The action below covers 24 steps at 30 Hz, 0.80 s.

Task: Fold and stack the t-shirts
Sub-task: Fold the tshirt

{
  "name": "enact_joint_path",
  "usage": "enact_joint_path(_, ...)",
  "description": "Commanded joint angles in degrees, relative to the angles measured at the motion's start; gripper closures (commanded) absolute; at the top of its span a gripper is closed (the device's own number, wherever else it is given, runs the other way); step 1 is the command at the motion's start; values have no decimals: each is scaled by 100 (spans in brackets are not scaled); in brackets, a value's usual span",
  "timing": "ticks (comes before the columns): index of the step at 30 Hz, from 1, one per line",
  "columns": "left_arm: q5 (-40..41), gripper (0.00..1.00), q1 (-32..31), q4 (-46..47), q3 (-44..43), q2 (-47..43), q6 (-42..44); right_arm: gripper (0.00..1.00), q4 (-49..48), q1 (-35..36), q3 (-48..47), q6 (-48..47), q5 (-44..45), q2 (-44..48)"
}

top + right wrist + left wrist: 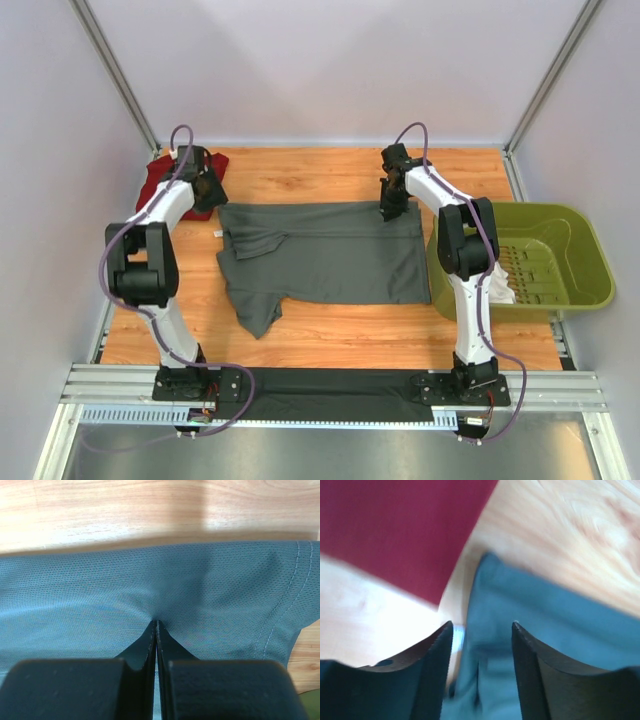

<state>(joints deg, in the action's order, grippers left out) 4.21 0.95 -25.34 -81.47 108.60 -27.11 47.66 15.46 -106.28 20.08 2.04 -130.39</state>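
The dark grey t-shirt [330, 255] lies spread flat on the wooden table, with one sleeve hanging toward the near left. Its small white label [216, 234] shows at the left edge. The dark red t-shirt [158, 182] lies folded at the far left corner, partly under the left arm. My left gripper [210, 192] is open just over the grey shirt's far left corner. In the left wrist view grey cloth [545, 615] lies between the spread fingers and the red shirt [405, 525] is beyond. My right gripper [392, 208] is shut, pinching the grey shirt's [100, 595] far edge near its right corner, and the cloth puckers at the fingertips [157, 623].
An olive-green plastic basket [585, 262] stands at the right table edge, close to the right arm, with something white [500, 285] at its left side. A black mat [330, 388] runs between the arm bases. White walls enclose the back and sides.
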Motion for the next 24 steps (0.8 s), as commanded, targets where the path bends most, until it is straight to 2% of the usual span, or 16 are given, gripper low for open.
enact_joint_path(1, -115, 41, -68, -435, 280, -1190, -215, 100, 33, 0, 108, -65, 33, 207)
enact_joint_path(4, -51, 41, -393, -822, 728, -1867, -916, 100, 51, 1, 90, -21, -11, 215)
enact_joint_path(5, -69, 41, -455, -858, 1060, -2147, -1414, 100, 68, 9, 81, -13, -20, 216)
enact_joint_path(10, 1, 45, -1060, -446, 2046, -2808, -2736, 100, 33, 9, 133, 32, -2, 242)
enact_joint_path(16, 229, 52, -1474, 205, 2820, -2748, -3861, 100, -108, 18, 231, 49, -55, 251)
enact_joint_path(24, 713, 54, -1616, 609, 2988, -2115, -4583, 100, -204, 18, 152, 76, -125, 207)
